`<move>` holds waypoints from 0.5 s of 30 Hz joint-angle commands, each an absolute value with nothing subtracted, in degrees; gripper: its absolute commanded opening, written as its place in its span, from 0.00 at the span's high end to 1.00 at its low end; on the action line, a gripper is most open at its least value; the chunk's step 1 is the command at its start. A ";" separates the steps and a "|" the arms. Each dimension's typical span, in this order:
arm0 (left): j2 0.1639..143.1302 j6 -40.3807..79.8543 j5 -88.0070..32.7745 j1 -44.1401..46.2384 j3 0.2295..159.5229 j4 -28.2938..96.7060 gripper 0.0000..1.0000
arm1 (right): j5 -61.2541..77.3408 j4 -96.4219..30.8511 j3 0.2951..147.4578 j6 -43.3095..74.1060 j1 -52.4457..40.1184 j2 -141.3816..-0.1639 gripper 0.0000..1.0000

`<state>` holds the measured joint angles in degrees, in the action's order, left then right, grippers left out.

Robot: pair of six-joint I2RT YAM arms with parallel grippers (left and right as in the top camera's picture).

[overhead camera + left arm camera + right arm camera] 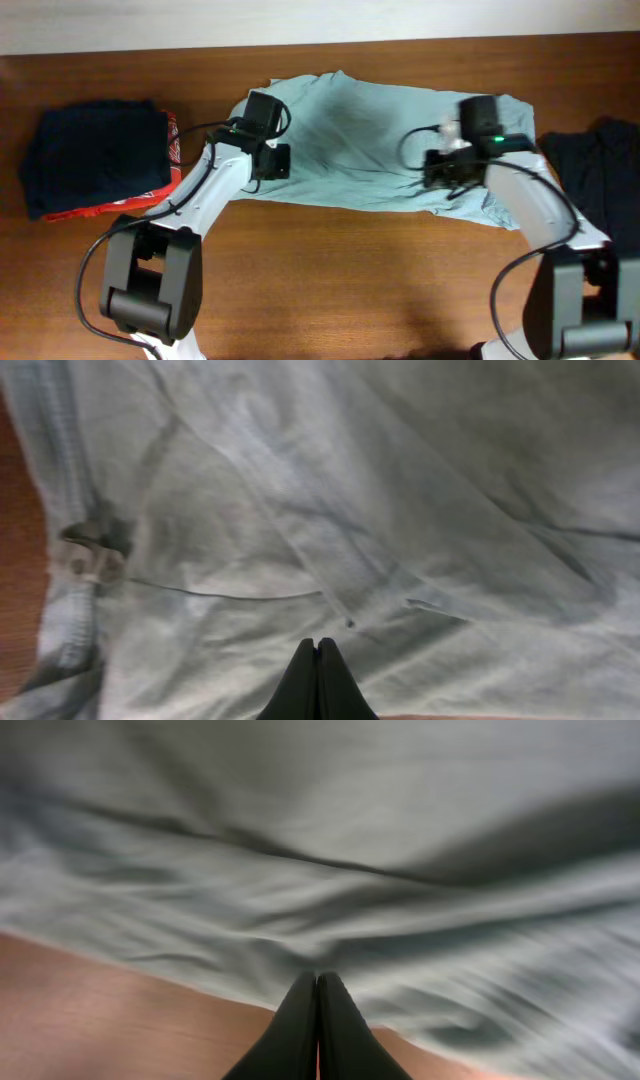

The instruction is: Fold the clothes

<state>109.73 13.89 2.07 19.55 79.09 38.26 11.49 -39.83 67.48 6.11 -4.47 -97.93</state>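
Table [330, 280]: brown wood. A wide bare strip runs along the near side, between the two arm bases.

T-shirt [380, 130]: pale grey-blue and wrinkled, spread flat across the far middle. Its far edge lies close to the table's far edge, and its near hem is open to bare wood.

Folded navy and red garments [95, 160]: stacked far left, with a gap of wood between them and the shirt.

Dark loose garment [600, 170]: far right, just beside the shirt's right end.

Left gripper [317, 645]: fingers pressed together at the shirt's near-left hem. Whether cloth is caught cannot be told.

Right gripper [317, 978]: fingers pressed together at the near-right hem, where cloth meets wood. Whether cloth is caught is again unclear.
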 commanded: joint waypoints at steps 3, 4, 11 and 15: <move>110.15 13.56 1.23 19.62 79.66 38.15 0.99 | 10.79 -34.68 67.29 2.33 -11.14 -104.14 0.96; 110.15 13.56 1.26 19.62 79.66 38.15 0.99 | 10.79 -34.09 67.29 2.28 -11.77 -104.88 0.96; 110.15 13.54 1.52 19.62 79.66 38.15 0.99 | 12.16 -33.98 67.29 0.69 -14.66 -107.79 0.96; 110.15 13.54 3.03 19.62 79.66 38.15 0.99 | 13.32 -34.50 67.29 -0.60 -14.68 -107.94 0.96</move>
<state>109.73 13.89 1.96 19.75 79.09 38.26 12.16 -34.28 67.46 1.21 -14.35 -107.70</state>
